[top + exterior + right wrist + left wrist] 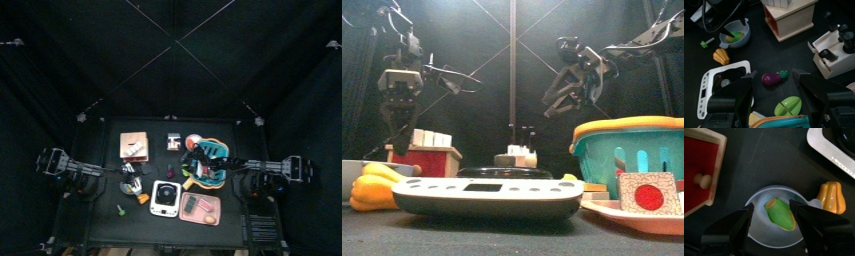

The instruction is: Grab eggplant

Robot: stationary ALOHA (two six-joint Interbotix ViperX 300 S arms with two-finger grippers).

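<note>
The purple eggplant (771,78) with a green stalk lies on the black table, seen in the right wrist view. My right gripper (775,75) is open high up to the right of it, not touching it. In the top view the right gripper (201,165) hangs by the teal basket (211,170). My left gripper (779,207) is open over a pale bowl (761,230) that holds a green vegetable (782,214). The eggplant is hidden in the front view.
A wooden box with a red side (791,17) and a white rack (834,50) stand beyond the eggplant. A white toy stove, a yellow squash (832,198), a lime slice (789,106) and a pink tray (201,207) lie close by.
</note>
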